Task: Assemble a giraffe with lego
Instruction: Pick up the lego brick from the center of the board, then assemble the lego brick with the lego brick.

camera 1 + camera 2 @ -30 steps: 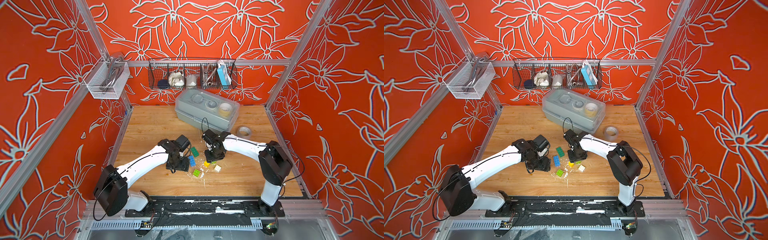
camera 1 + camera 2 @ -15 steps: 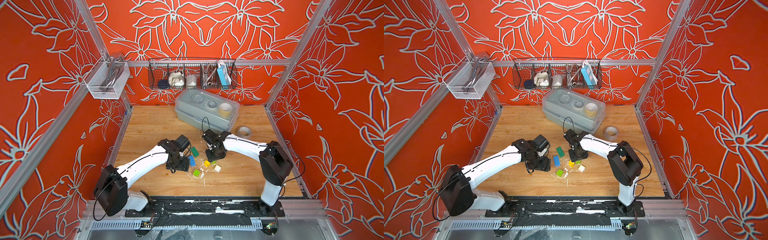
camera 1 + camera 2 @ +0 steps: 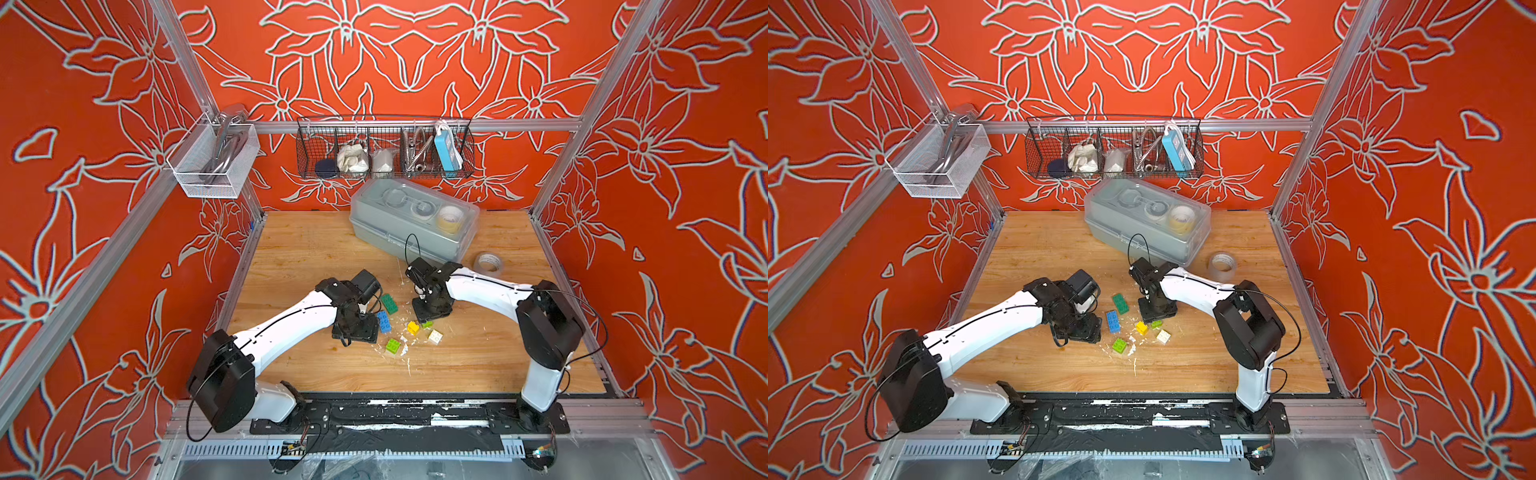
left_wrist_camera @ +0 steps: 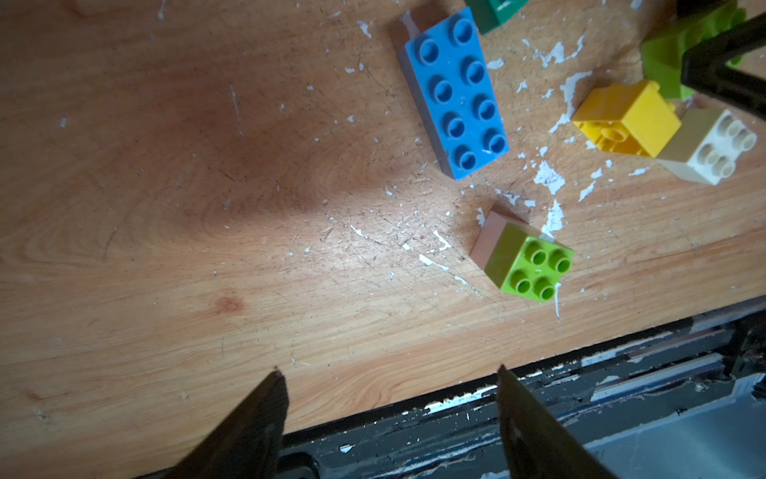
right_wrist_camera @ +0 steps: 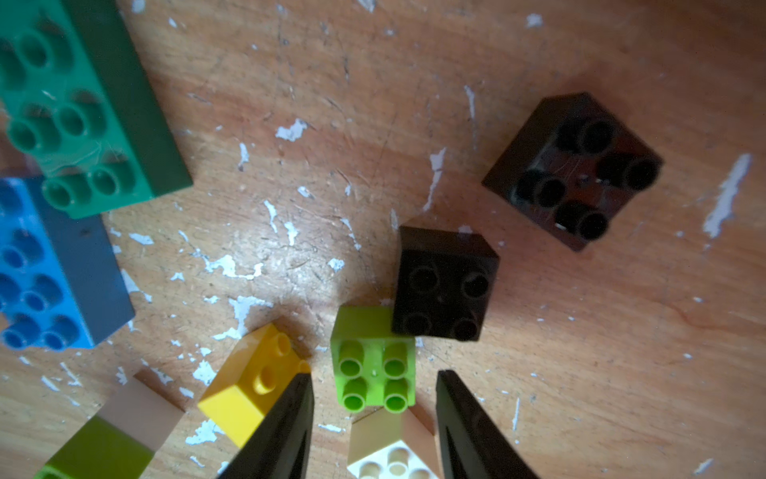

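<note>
No giraffe is in view; the lego lies loose mid-table. In both top views a dark green brick [image 3: 389, 303] and a blue brick [image 3: 383, 322] lie side by side. My left gripper [image 3: 357, 330] [image 4: 387, 373] stands just left of the blue brick [image 4: 456, 93], open and empty. My right gripper [image 3: 430, 313] [image 5: 375, 374] is open and straddles a lime brick [image 5: 375, 365] with a gap on each side. Beside it are a yellow brick [image 5: 253, 385], a white brick [image 5: 389, 452] and two black bricks [image 5: 445, 284] [image 5: 576, 170]. Another lime brick [image 4: 532, 265] sits on a pale one.
A grey lidded box [image 3: 411, 224] stands at the back, with a tape roll [image 3: 489, 262] to its right. A wire basket [image 3: 384, 149] hangs on the back wall. White flecks litter the wood around the bricks. A black rail [image 3: 374, 411] runs along the table's front edge.
</note>
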`<state>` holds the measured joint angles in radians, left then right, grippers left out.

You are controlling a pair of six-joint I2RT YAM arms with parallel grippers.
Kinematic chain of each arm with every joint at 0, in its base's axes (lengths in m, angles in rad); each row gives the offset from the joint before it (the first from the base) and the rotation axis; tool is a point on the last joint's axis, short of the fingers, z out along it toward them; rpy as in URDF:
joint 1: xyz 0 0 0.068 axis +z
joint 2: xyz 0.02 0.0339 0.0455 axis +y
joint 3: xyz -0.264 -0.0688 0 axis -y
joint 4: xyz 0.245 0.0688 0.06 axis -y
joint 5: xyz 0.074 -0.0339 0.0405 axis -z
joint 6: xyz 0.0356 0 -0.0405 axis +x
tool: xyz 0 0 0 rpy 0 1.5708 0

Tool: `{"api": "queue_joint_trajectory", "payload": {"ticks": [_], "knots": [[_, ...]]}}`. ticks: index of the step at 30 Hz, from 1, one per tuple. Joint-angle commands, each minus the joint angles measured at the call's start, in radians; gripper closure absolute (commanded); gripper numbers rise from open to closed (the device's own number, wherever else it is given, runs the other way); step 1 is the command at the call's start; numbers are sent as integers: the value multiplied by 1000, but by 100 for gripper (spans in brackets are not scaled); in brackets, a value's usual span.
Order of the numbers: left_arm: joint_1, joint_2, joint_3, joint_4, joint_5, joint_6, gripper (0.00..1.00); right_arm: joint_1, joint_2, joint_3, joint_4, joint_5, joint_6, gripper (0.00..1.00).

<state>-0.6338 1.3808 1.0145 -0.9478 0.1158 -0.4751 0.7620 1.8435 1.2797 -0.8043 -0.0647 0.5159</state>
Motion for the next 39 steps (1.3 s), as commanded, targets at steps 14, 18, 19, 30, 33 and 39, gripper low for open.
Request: {"api": "queue_joint_trajectory", "payload": {"ticks": [14, 18, 19, 30, 33, 39], "knots": [[11, -7, -7, 8, 8, 2, 22, -3, -29, -52, -34, -4, -16, 93], [14, -6, -13, 14, 11, 4, 22, 15, -173, -124, -82, 6, -5, 93], [15, -4, -15, 18, 15, 5, 22, 19, -207, -140, -102, 15, -9, 93], [18, 17, -17, 34, 46, 25, 22, 30, -247, -177, -193, -14, -234, 92], [18, 10, -17, 38, 51, 23, 22, 32, -226, -176, -180, -18, -256, 91], [18, -3, -25, 43, 56, 15, 22, 46, -164, -115, -164, -34, -270, 91]]}}
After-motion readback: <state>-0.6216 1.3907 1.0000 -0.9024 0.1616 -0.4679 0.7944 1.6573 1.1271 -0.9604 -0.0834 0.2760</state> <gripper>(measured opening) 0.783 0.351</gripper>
